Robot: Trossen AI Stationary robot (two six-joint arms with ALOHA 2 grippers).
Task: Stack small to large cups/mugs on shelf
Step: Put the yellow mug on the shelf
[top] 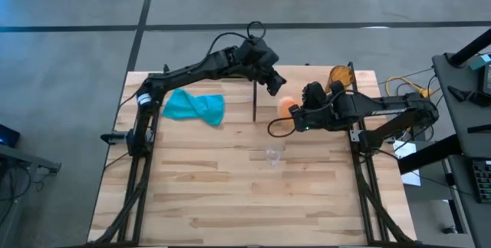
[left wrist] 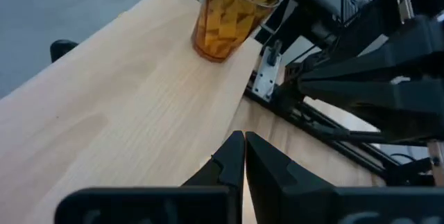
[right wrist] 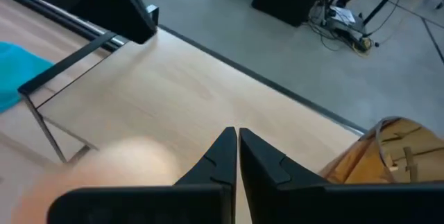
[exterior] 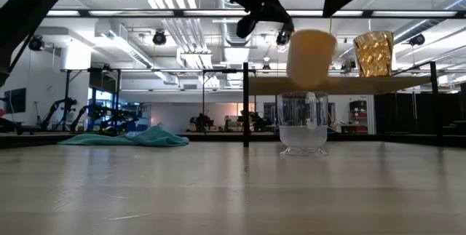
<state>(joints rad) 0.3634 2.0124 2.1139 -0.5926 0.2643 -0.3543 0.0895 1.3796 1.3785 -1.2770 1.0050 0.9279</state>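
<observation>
The shelf [top: 307, 87] sits toward the upper right of the tabletop [top: 230, 194] in the high view, a pale wood board raised on black posts. At its right end stands the brown cup [top: 338, 76], amber and faceted with a woody pattern, upright; in the low view it shows at the upper right [exterior: 374, 53], on the board.

The orange mug [top: 286, 106] is near the middle of the high view, just left of the right gripper [top: 298, 117]. In the low view it shows as a blurred pale-orange shape [exterior: 311, 59] at shelf height, right above the glass; I cannot tell whether it rests on the board or is held.

The glass cup [top: 275, 156] stands upright on the tabletop just below the mug in the high view, clear and squat, centre-right in the low view [exterior: 303, 123].

The left gripper [top: 274, 85] hovers over the shelf's left part, fingers pressed together [left wrist: 244, 156]. The right gripper's fingers are likewise pressed together [right wrist: 236, 151].

A teal cloth [top: 194, 107] lies crumpled at the upper left of the tabletop.
</observation>
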